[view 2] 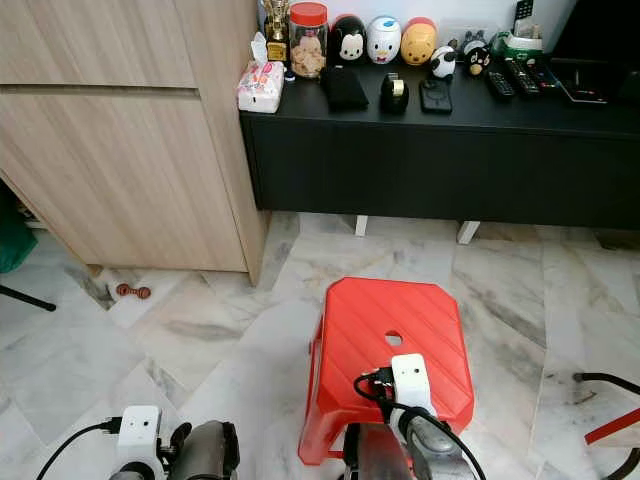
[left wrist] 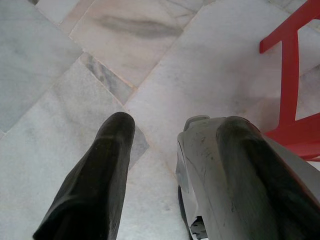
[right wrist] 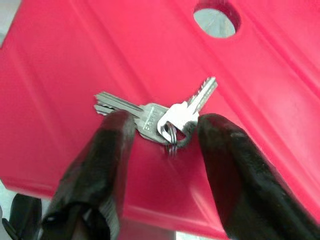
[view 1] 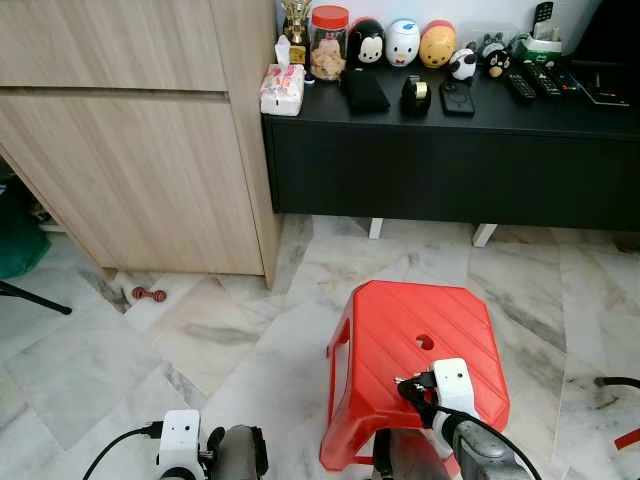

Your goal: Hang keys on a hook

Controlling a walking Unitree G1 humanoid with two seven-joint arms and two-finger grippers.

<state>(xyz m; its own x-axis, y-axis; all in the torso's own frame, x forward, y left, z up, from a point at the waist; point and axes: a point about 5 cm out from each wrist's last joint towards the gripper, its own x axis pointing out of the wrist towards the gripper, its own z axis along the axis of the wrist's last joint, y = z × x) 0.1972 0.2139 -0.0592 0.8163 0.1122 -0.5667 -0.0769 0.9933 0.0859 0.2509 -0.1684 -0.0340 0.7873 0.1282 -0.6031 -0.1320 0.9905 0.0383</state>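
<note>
A bunch of silver keys on a ring lies on top of the red plastic stool, near its front edge and below its round hole. My right gripper reaches down onto the stool, its two black fingers open on either side of the bunch and not yet closed on it. In the left eye view the right wrist sits over the stool's near edge. My left gripper hangs low over the marble floor beside the stool, open and holding nothing.
A low black cabinet stands ahead, carrying a jar, figurines and remotes. A tall wooden cabinet fills the left. A small red object lies on the floor at its foot. A black cable runs at the right edge.
</note>
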